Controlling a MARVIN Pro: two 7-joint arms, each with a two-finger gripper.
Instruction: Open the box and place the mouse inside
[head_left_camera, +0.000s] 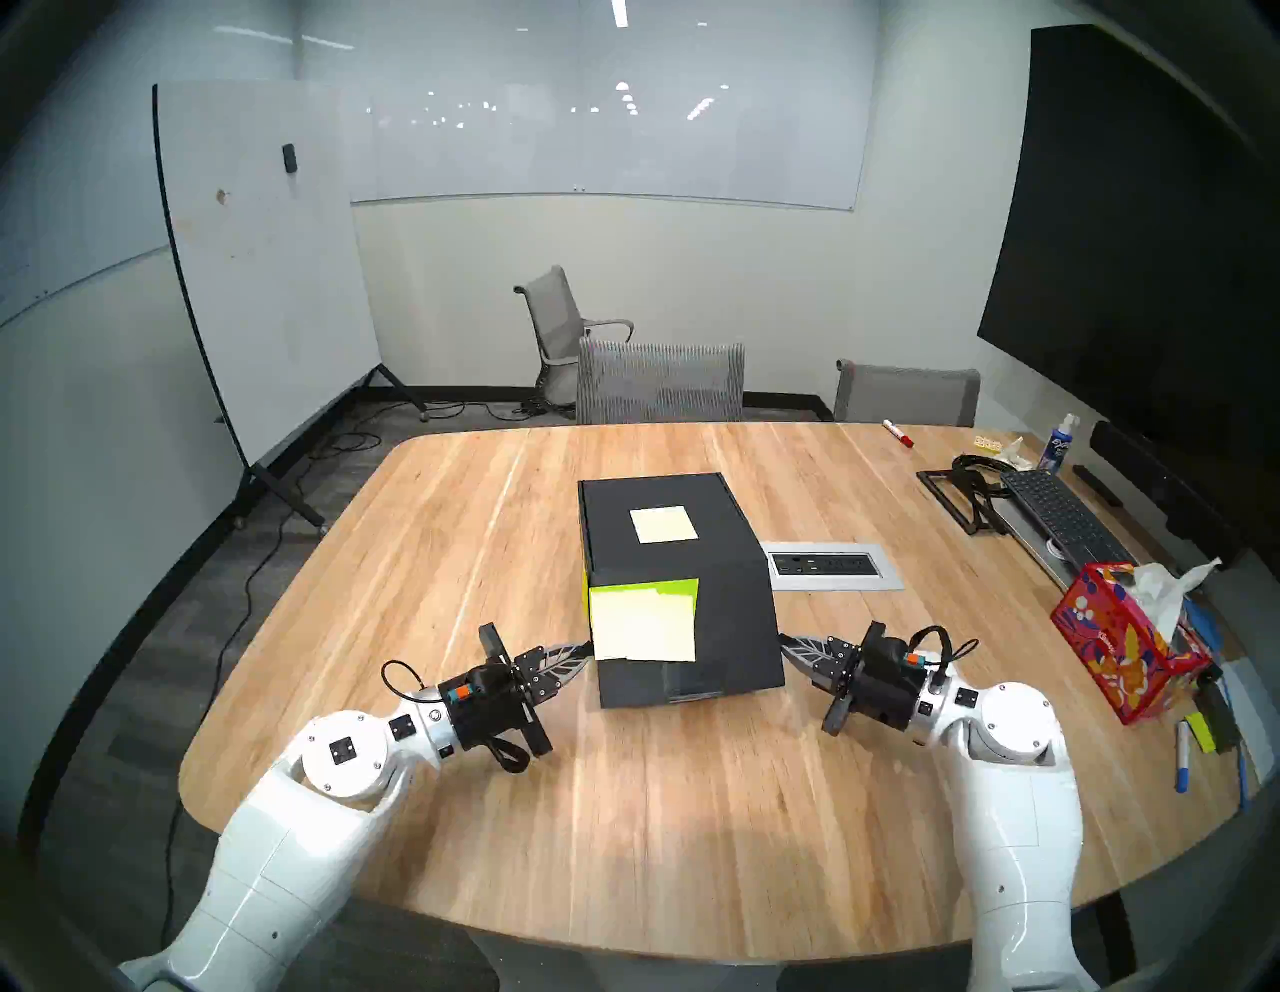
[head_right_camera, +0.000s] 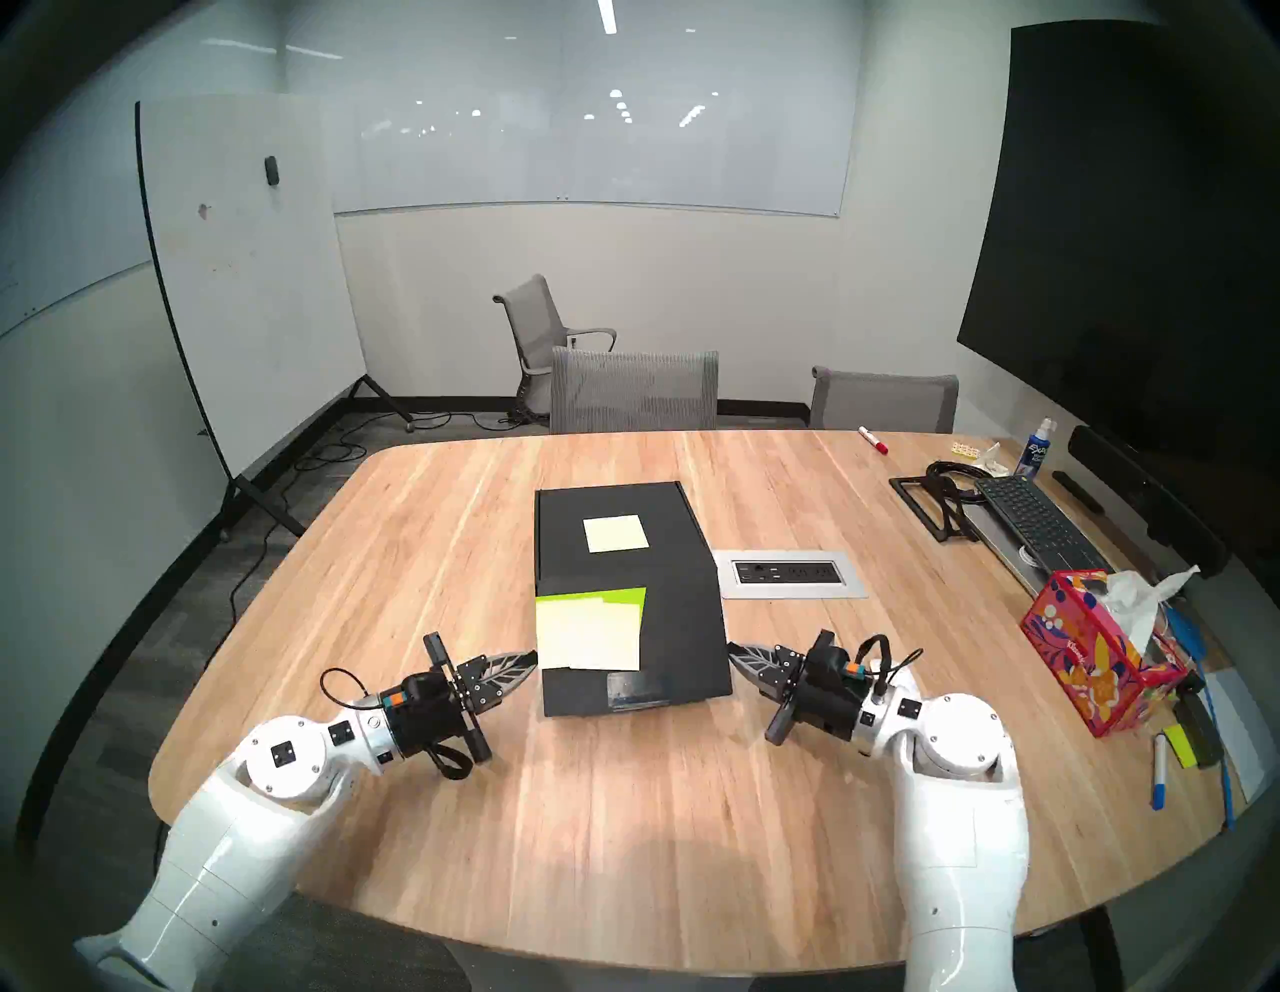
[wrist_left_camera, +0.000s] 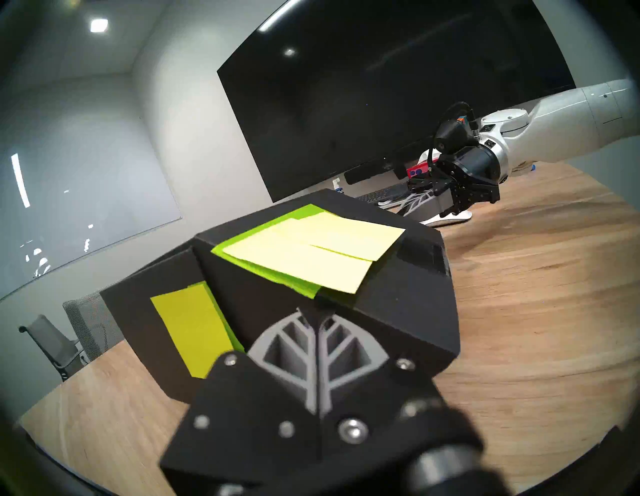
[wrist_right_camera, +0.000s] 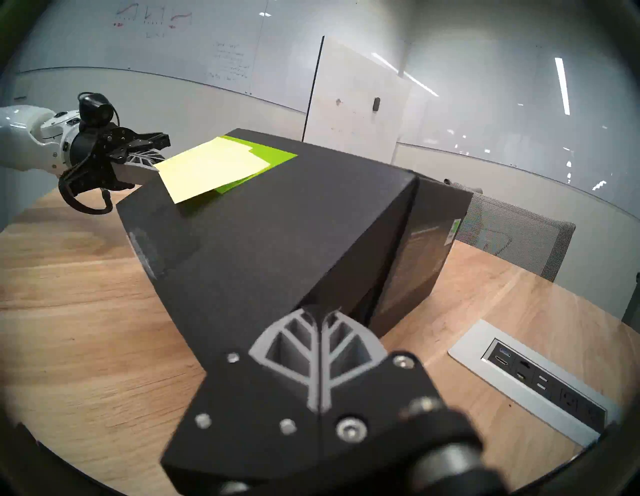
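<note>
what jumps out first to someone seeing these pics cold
The black box in the middle of the wooden table, partly open, with yellow sticky notes on its top and front. Next, the two white arms flanking it: the left tool and right tool, both shut, tips at its lower front corners. The red floral tissue box stands out at the right edge.

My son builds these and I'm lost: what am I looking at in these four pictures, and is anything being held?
It is a robot with two white arms. Two nearly identical pictures look down from its head; the other two come from cameras on its wrists. On the wooden table sits a partly open black box with yellow sticky notes. The left end effector and right end effector are both shut, each at one side of the box; they grip nothing. At the right lie a red tissue box and a keyboard. A white mouse is visible beneath the right end effector.
</note>
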